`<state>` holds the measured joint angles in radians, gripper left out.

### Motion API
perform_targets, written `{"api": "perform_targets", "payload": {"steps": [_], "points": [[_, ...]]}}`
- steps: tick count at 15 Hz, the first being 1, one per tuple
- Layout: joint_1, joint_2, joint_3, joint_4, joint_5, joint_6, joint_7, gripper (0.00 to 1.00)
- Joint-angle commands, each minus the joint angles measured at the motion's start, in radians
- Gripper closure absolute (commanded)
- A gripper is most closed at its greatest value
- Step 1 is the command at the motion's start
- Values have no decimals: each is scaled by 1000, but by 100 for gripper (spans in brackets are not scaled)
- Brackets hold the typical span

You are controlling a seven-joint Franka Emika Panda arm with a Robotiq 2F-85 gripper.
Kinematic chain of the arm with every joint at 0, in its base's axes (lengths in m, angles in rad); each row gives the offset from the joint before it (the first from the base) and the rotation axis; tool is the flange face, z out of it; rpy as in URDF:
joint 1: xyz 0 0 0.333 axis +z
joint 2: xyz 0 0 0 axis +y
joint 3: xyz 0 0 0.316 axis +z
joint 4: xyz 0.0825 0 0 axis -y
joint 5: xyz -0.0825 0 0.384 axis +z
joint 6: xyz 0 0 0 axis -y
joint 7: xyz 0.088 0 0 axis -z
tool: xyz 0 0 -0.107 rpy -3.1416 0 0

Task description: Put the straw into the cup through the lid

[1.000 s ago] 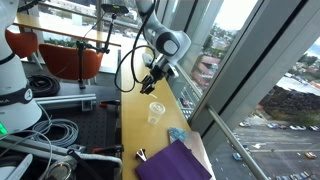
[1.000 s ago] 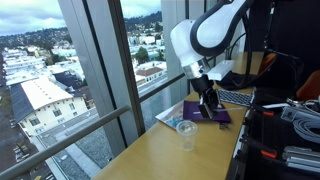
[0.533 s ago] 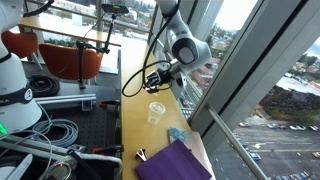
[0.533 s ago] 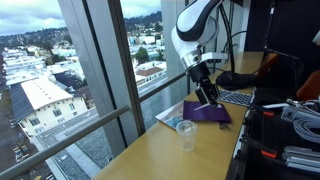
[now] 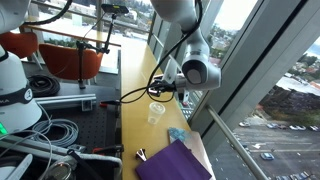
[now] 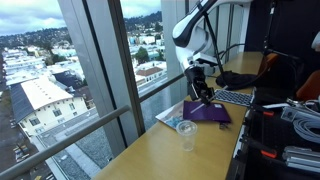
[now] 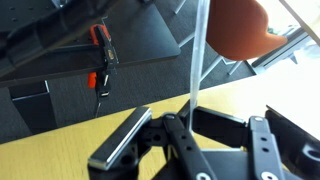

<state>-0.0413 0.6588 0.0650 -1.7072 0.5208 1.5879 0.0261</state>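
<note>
A clear plastic cup [image 5: 156, 112] with a lid stands on the wooden table [image 5: 135, 125] near the window; it also shows in an exterior view [image 6: 186, 135]. My gripper [image 5: 160, 88] hangs above and just behind the cup, and it shows higher over the table in an exterior view [image 6: 203, 90]. In the wrist view the gripper [image 7: 190, 125] is shut on a thin translucent straw [image 7: 197, 55] that sticks out past the fingertips. The cup is out of the wrist view.
A purple folder [image 5: 175, 160] and a small blue object [image 5: 177, 134] lie on the table past the cup. The window rail [image 5: 225, 130] runs along the table edge. A keyboard [image 6: 235, 97], cables [image 5: 50, 130] and an orange chair [image 5: 70, 60] are nearby.
The arm has swung and turned the wrist; the gripper rose slightly and stayed above and just behind the cup, still holding the straw. The cup has not moved.
</note>
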Motion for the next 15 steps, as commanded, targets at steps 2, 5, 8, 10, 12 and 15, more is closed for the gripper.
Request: {"api": "perform_targets", "payload": {"steps": [2,5,8,10,12,15], "points": [[-33,92,6,99,101,-74,39,100],[-39,123,0,121,141,-80,48,100],[-47,155,-3,136,170,-78,53,100],[-48,177,-4,147,186,-76,53,100],[-49,202,-3,162,202,-75,50,100],[-54,237,0,188,229,-77,40,100]]}}
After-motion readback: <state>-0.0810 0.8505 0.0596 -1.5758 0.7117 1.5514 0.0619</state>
